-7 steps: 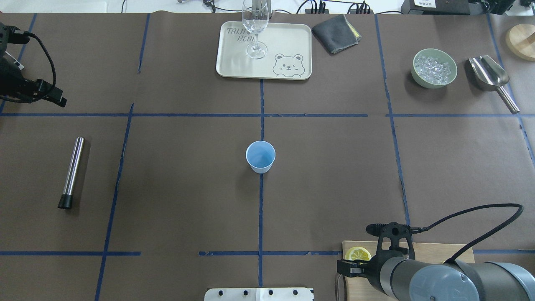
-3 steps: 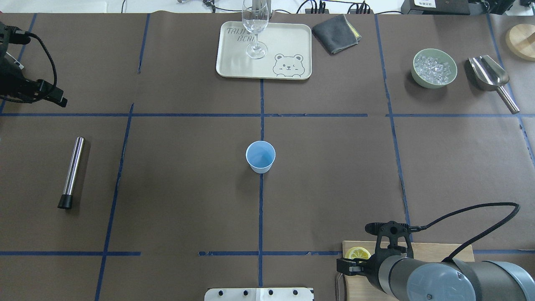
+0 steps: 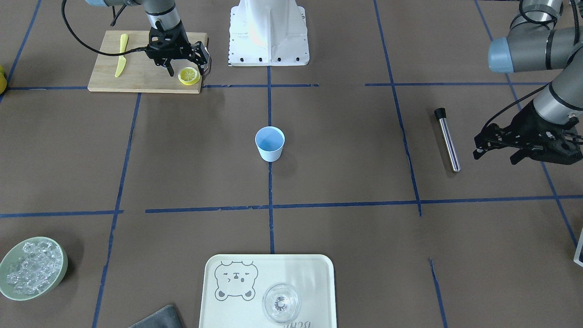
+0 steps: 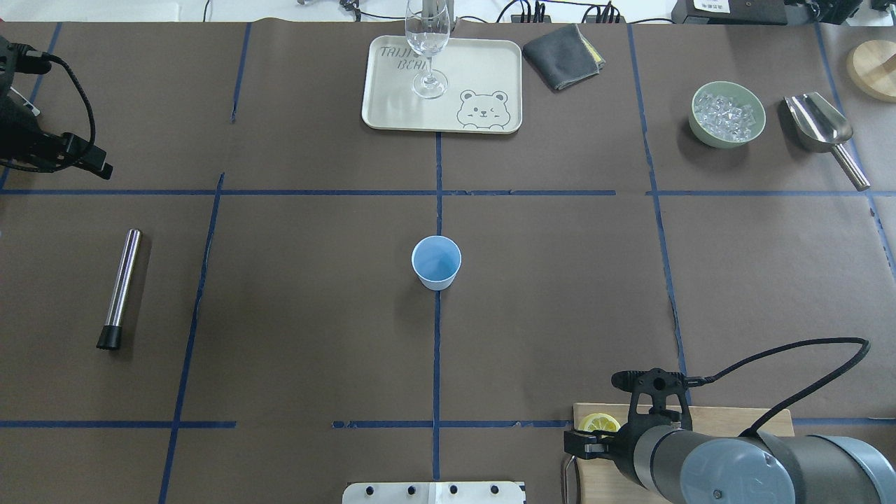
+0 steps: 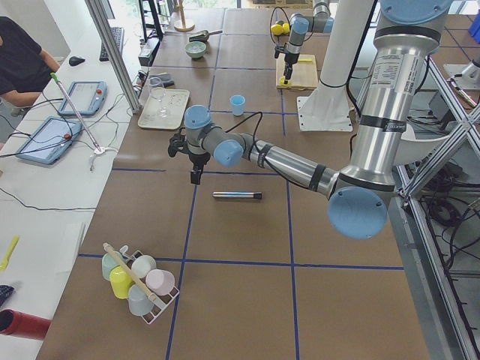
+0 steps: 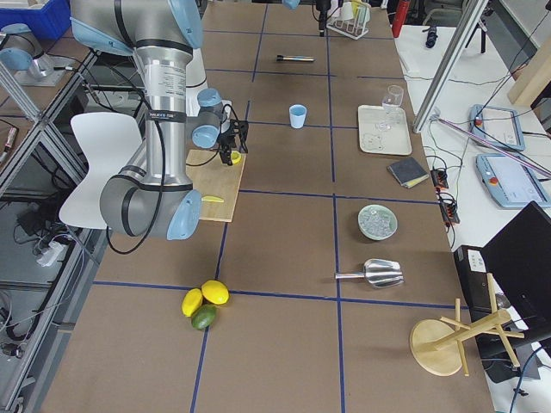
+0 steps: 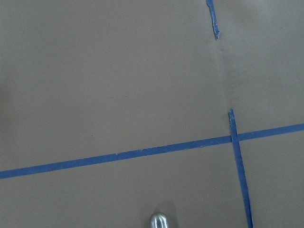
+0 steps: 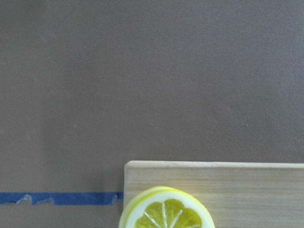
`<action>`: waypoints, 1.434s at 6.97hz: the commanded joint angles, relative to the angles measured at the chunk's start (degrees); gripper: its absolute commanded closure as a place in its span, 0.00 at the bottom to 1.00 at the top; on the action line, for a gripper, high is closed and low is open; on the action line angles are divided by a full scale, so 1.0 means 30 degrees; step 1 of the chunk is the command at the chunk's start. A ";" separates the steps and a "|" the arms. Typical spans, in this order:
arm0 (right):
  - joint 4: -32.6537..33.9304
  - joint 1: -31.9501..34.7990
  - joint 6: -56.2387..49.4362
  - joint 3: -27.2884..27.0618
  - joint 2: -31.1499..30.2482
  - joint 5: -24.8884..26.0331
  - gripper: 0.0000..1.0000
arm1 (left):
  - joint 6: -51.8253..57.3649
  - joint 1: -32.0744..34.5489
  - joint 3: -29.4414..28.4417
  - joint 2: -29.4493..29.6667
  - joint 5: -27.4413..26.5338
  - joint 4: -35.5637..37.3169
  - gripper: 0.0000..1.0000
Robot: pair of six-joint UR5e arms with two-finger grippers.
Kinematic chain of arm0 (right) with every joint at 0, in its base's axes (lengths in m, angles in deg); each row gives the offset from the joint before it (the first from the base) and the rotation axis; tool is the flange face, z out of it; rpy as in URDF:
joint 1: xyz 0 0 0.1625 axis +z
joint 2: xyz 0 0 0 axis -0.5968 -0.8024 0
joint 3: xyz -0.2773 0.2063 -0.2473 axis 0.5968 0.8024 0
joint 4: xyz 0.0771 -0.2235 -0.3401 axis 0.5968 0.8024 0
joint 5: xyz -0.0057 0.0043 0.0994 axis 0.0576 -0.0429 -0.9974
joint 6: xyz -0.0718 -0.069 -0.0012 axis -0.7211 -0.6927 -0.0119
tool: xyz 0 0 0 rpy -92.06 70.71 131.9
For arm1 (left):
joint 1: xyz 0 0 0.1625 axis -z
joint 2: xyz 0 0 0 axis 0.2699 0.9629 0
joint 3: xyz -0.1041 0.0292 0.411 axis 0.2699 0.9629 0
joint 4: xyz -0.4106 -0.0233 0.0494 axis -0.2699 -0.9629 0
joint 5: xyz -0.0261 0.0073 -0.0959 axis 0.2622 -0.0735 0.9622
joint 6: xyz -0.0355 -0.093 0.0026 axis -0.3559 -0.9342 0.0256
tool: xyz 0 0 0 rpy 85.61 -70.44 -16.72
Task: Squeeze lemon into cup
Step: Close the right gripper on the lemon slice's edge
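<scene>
The lemon [image 3: 189, 76] is a small yellow slice, cut face up, on the corner of a wooden cutting board [image 3: 136, 77]. It also shows in the overhead view [image 4: 600, 423] and at the bottom edge of the right wrist view [image 8: 166, 214]. My right gripper [image 3: 187, 71] is open just above the lemon, one finger on each side of it. The pale blue cup [image 3: 269, 143] stands upright at the table's middle [image 4: 436, 262], far from both grippers. My left gripper [image 3: 494, 154] hangs open and empty above the table at its own side.
A yellow knife [image 3: 120, 61] lies on the board. A metal tube [image 3: 447, 139] lies near the left gripper. A tray [image 4: 483, 70] with a wine glass [image 4: 428, 49], a grey cloth [image 4: 563, 56], a green bowl of ice [image 4: 726, 113] and a scoop [image 4: 822, 129] are at the far edge.
My right arm has shifted slightly, settling over the lemon. The lemon, the cup and the left arm have not visibly moved.
</scene>
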 commanded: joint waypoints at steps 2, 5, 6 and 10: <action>0.0029 0.0061 0.0000 0.0593 0.0630 -0.0029 0.00 | 0.0002 0.0000 0.0031 -0.0013 -0.0071 0.0003 0.00; 0.0029 0.0207 0.0000 0.0535 0.0632 -0.0058 0.04 | 0.0002 0.0000 0.0031 -0.0013 -0.0041 -0.0027 0.00; 0.0029 0.0353 0.0000 0.0477 0.0603 -0.0145 0.09 | 0.0002 0.0000 0.0031 -0.0013 -0.0041 -0.0027 0.00; 0.0029 0.0471 0.0000 0.0418 0.0574 -0.0205 0.34 | -0.0087 0.0000 0.0148 -0.0013 -0.0042 0.0003 0.00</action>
